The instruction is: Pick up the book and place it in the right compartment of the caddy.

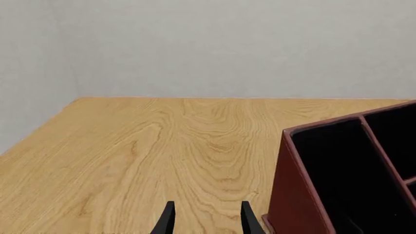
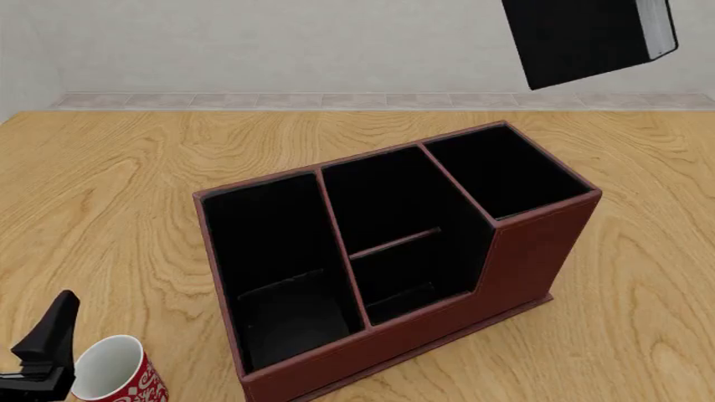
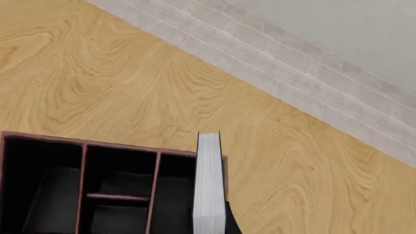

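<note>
A: Where is the book (image 2: 583, 33)?
B: Aloft, tilted, well above the surface (image 2: 123, 167) and beyond the caddy (image 2: 447, 310). In the right wrist view its white page edges (image 3: 209, 185) run straight out from the right pincer (image 3: 217, 222). One dark finger (image 3: 233, 225) shows against the cover; the other is hidden, so the pincer looks clenched on the book.
A: What lies under it?
B: The caddy's rim. The right compartment (image 2: 508, 172), with the taller walls, sits just beside and below the book's far edge, its mouth unobstructed.
A: And the left pincer (image 1: 206, 222)?
B: Released, fingers parted, low over bare wood, the caddy's corner (image 1: 286, 195) just beside it. Open surface stretches ahead to the wall (image 1: 227, 48).
A: Counts?
B: One book, one caddy with three sections, the middle one split by a crossbar (image 2: 393, 244), and one red-and-white mug (image 2: 112, 373) near the left pincer.
</note>
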Controlling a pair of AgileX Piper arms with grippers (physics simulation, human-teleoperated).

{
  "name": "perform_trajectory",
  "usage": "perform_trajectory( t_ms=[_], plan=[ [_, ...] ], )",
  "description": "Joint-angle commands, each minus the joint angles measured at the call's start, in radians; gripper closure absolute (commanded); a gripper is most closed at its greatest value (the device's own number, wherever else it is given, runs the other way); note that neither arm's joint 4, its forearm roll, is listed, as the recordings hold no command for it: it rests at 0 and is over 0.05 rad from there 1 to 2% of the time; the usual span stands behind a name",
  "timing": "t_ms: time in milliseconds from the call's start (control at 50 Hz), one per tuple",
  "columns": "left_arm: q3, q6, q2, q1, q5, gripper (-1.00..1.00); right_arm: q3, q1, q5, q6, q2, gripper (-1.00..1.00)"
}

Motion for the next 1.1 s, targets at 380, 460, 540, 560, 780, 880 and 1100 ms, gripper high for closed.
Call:
perform_trajectory(
  t_ms=[380,460,540,560,780,880,1100],
  plan=[
    [0.028,0.001,0.0,0.007,-0.005,-1.0,0.132,-0.084,0.0,0.0,0.064,1.0],
    [0.031,0.001,0.0,0.006,-0.005,-1.0,0.133,-0.073,0.0,0.006,0.076,1.0],
    [0.034,0.001,0.0,0.007,-0.006,-1.0,0.134,-0.071,0.0,0.0,0.085,1.0],
    [0.035,0.002,0.0,0.006,-0.006,-1.0,0.133,-0.071,0.0,-0.002,0.086,1.0],
    [0.038,0.003,0.0,0.007,-0.005,-1.0,0.148,-0.054,0.0,0.008,0.089,1.0],
    [0.036,0.004,0.0,0.008,-0.005,-1.0,0.155,-0.051,0.0,0.013,0.09,1.0],
    [0.031,0.007,0.0,0.008,0.001,-1.0,0.173,-0.024,0.0,0.025,0.097,1.0]
  ],
)
